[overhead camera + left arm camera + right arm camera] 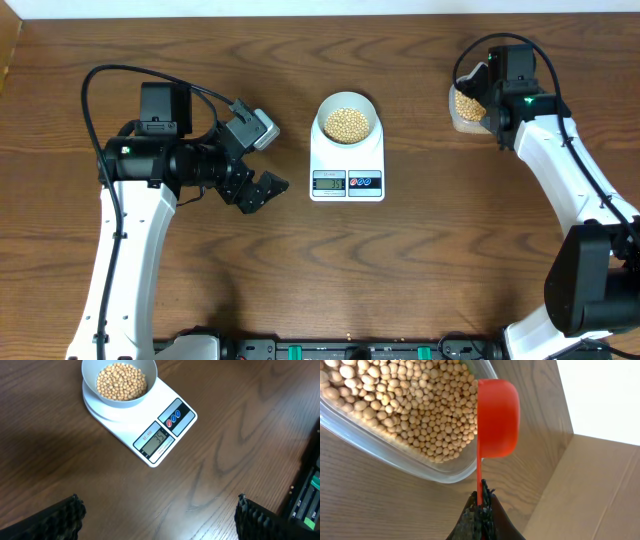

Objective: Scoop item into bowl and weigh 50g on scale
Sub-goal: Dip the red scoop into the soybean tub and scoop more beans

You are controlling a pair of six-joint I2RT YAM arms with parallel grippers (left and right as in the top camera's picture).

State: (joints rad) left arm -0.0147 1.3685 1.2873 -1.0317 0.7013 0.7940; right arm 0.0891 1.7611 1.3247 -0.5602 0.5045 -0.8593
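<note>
The white bowl [347, 122] stands on the white scale [347, 165] at the table's middle and holds a layer of tan beans [121, 381]. In the left wrist view the scale's display [157, 440] reads 35. My left gripper [258, 190] hovers open to the left of the scale [150, 420], with nothing between its fingertips [75, 505]. My right gripper [481, 497] is shut on the thin handle of a red scoop [495, 417]. The scoop is turned on edge at the rim of a clear tub [445, 472] full of beans [400, 405], at the back right.
The clear tub [465, 108] sits near the table's back right corner, partly under my right arm. A cardboard panel [590, 490] stands just beyond it. A black equipment rail [340, 350] runs along the front edge.
</note>
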